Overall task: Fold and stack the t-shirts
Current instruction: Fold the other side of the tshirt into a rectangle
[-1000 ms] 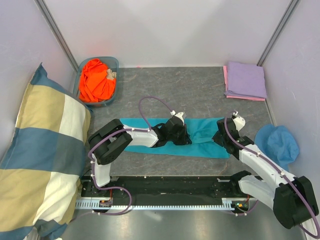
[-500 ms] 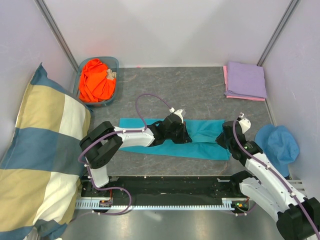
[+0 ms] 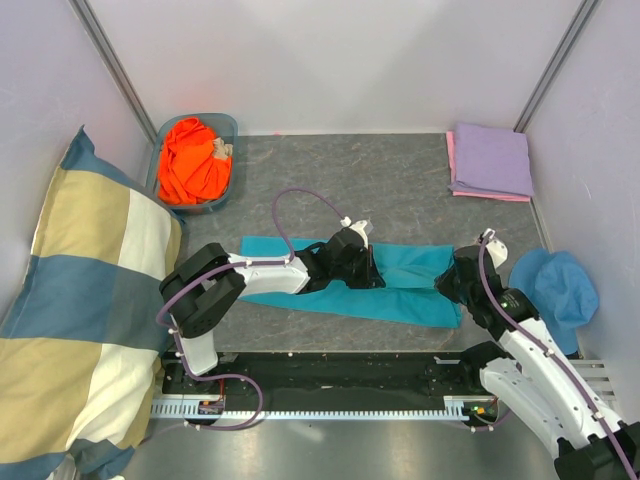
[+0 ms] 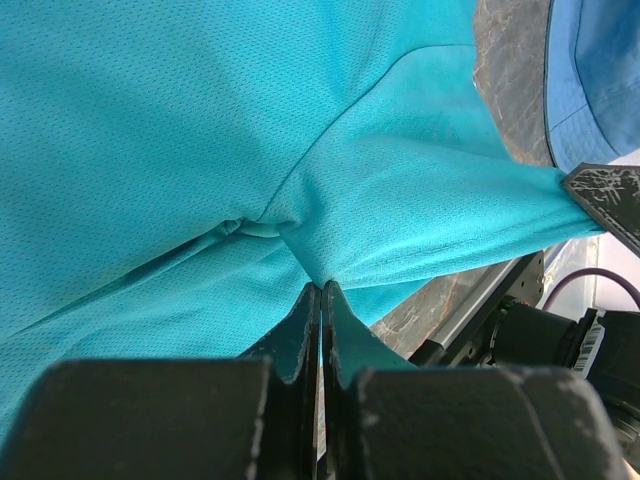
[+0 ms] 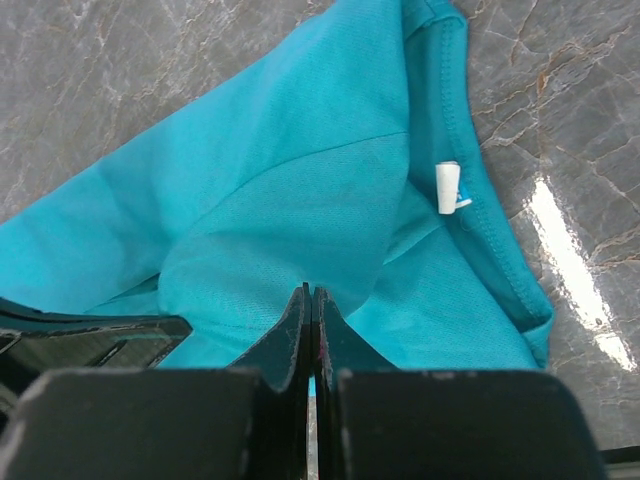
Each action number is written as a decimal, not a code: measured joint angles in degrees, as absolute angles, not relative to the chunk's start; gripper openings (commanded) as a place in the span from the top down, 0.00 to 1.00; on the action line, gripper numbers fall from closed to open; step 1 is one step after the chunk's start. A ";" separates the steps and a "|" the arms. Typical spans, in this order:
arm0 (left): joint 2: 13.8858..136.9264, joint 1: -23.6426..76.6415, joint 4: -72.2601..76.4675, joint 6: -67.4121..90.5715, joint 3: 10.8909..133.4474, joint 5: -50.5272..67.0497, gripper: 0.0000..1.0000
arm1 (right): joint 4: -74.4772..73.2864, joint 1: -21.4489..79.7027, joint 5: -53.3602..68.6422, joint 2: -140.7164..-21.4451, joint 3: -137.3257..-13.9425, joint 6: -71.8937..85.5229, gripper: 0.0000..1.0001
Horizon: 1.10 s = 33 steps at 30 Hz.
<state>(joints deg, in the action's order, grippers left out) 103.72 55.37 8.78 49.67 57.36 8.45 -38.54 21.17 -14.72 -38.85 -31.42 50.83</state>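
Note:
A teal t-shirt (image 3: 400, 278) lies folded in a long band across the middle of the table. My left gripper (image 3: 362, 266) is shut on a pinch of its cloth near the middle (image 4: 320, 285). My right gripper (image 3: 458, 278) is shut on the cloth at its right end (image 5: 311, 290), near the collar with a white label (image 5: 449, 187). The orange t-shirt (image 3: 192, 160) is bunched in a blue basket (image 3: 228, 125) at the back left. A folded lavender t-shirt (image 3: 491, 158) lies on a pink one (image 3: 451, 150) at the back right.
A big yellow-blue-white checked pillow (image 3: 80, 310) fills the left side. A blue bucket hat (image 3: 555, 285) lies at the right wall, close to my right arm. Walls enclose the table on three sides.
My right gripper has moved right and a little nearer, drawing the teal shirt's right end with it. The left gripper stayed shut on the middle, shifting slightly.

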 measured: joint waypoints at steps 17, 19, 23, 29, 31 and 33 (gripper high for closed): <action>100.53 55.35 7.57 49.63 57.36 9.28 0.98 | -39.99 21.17 -11.46 -33.85 -35.62 50.30 1.00; 99.31 55.27 6.90 49.60 57.36 9.19 0.98 | -40.03 21.17 -11.35 -33.78 -35.88 50.09 1.00; 97.41 55.00 5.63 49.21 57.36 9.17 0.98 | -40.97 21.17 -10.92 -33.17 -36.14 49.65 1.00; 96.75 54.87 4.84 48.64 57.36 9.21 0.98 | -42.87 21.17 -9.28 -31.68 -37.08 49.30 1.00; 96.75 54.87 4.80 48.58 57.36 9.23 0.98 | -43.62 21.17 -8.36 -31.53 -37.54 49.23 1.00; 96.73 54.87 4.75 48.51 57.34 9.23 0.98 | -44.21 21.17 -7.35 -31.46 -37.60 49.08 1.00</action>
